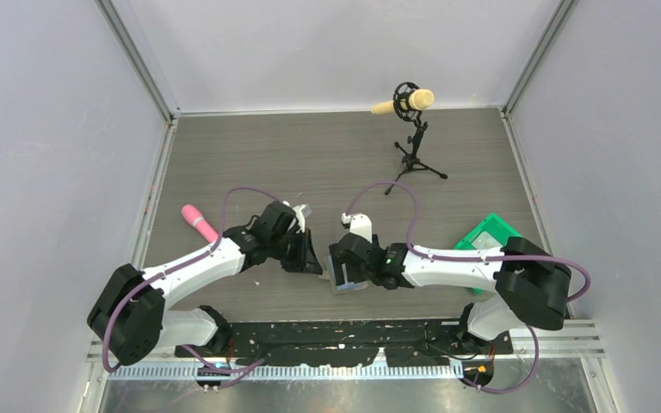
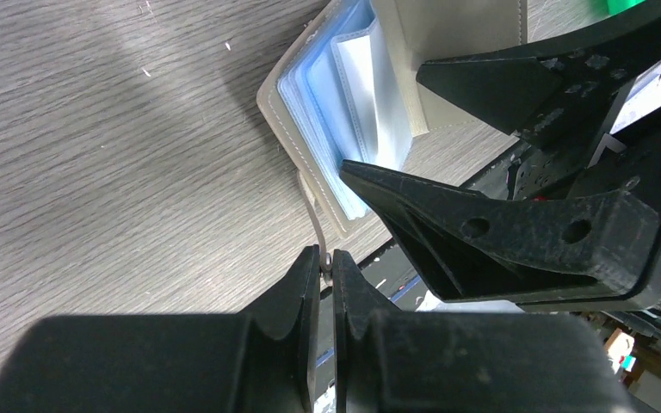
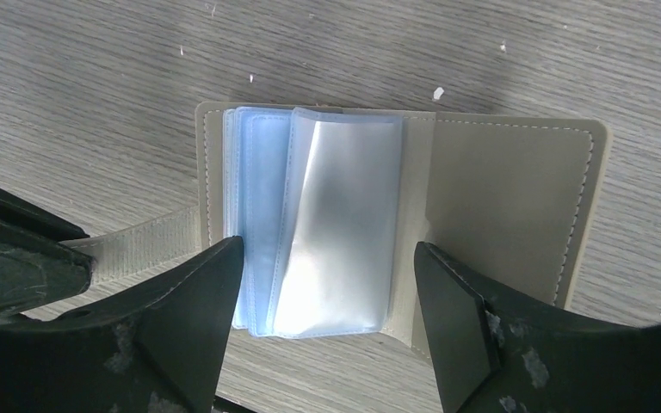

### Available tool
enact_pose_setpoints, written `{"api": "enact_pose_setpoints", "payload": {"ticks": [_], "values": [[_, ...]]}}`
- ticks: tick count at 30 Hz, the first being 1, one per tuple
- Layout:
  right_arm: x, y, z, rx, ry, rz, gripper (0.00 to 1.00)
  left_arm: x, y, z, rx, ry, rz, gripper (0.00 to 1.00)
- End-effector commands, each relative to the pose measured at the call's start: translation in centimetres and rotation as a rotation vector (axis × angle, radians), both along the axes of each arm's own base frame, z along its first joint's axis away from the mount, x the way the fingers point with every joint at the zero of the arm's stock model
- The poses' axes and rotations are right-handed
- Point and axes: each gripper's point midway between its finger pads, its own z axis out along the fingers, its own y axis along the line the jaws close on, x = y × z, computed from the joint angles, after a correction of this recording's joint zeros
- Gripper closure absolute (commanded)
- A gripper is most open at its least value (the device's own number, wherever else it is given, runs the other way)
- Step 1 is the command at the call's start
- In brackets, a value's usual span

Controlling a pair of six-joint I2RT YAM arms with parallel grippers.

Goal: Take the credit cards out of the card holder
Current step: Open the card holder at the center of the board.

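The card holder (image 3: 499,198) lies open on the counter (image 3: 95,69), between the two arms at their tips. The step in hand looks like bracing it for the first pull, and none of the credit cards is out.

The left pincer (image 2: 327,258) is clenched on the strap (image 3: 138,254), a grip that both wrist views show closely. The right pincer (image 3: 329,249) is released, its jaws spread to either side of the fanned clear sleeves (image 3: 344,215), which both wrist cameras show. Whether the silvery front sleeve holds a card cannot be told.

In the top view the holder is mostly hidden under the right pincer. Next, the right pincer probably needs to nip one card's edge while the left anchors the strap.
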Motion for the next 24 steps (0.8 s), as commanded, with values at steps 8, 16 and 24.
{"api": "enact_pose_setpoints", "payload": {"ticks": [8, 16, 24], "values": [[1.2, 0.1, 0.5, -0.021, -0.041, -0.038, 0.25, 0.0, -0.1, 0.9, -0.022, -0.021, -0.012, 1.00], [1.3, -2.0, 1.5, -0.056, -0.077, -0.081, 0.31, -0.1, 0.3, 0.3, 0.005, -0.021, -0.011, 1.00], [1.4, -3.4, 2.1, -0.078, -0.102, -0.102, 0.32, -0.1, 0.6, 0.0, 0.022, -0.019, -0.011, 1.00]]}}
